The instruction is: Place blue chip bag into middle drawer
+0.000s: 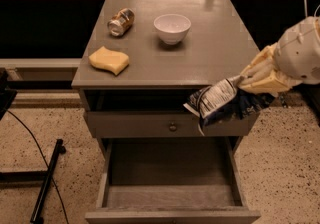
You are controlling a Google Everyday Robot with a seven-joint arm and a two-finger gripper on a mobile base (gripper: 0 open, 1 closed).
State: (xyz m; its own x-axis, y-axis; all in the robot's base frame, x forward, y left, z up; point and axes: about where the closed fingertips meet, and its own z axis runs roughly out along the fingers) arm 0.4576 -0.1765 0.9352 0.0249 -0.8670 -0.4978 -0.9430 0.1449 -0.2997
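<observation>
The bag [222, 102] is dark blue with white-silver patches and dark print. The cream-yellow gripper [250, 79], off the cabinet's right front corner, clasps it. Cabinet [210, 53] and drawer [170, 196] are grey. The bowl [172, 27] is white, the sponge [108, 60] yellow, the can [121, 21] tan-labelled, and the floor [285, 173] speckled beige.

The gripper [245, 80] (fingers [258, 70] pinching blue chip bag [219, 101]) hangs at right.

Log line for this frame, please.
hand: shut on chip bag, right of cabinet front edge | drawer: open, empty, below bag | status: bag not yet in drawer
</observation>
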